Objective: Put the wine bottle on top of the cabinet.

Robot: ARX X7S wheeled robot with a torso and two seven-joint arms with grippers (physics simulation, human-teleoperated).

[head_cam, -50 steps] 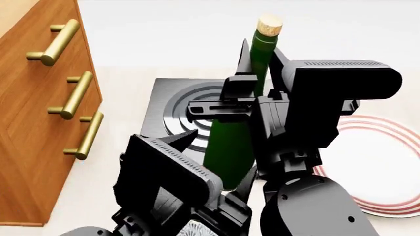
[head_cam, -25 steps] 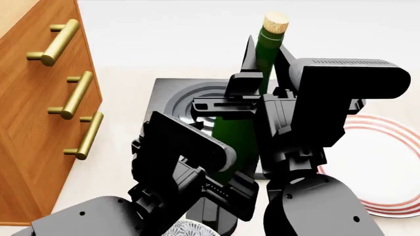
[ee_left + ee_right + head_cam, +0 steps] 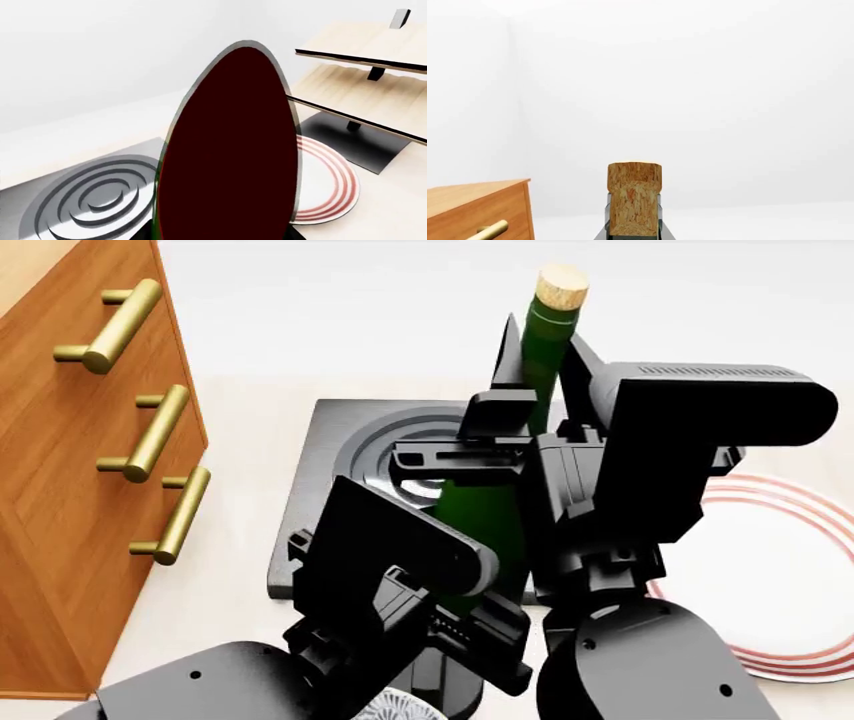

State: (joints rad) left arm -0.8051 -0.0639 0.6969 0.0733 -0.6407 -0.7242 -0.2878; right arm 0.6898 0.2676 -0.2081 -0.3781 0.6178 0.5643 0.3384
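The wine bottle [image 3: 545, 335], dark green with a tan cork, stands upright over the black ringed plate; its base is hidden. My right gripper [image 3: 541, 352] is shut on the bottle's neck just below the cork, which shows between the jaws in the right wrist view [image 3: 634, 197]. My left gripper [image 3: 454, 580] sits low against the bottle's body, which fills the left wrist view [image 3: 230, 150] as a dark oval, with the jaws spread on either side. The orange-brown cabinet [image 3: 67, 470] with brass handles stands at the left, and its top corner shows in the right wrist view [image 3: 474, 205].
A black square plate with concentric rings [image 3: 354, 445] lies under the bottle. A white plate with red rings [image 3: 787, 570] lies to the right. A pale wooden slanted rack on a dark base [image 3: 360, 90] stands beyond it. A patterned object [image 3: 387, 708] peeks out below my left arm.
My left arm has risen and moved forward until its gripper is against the bottle's lower body. The bottle and right gripper shifted slightly up and right.
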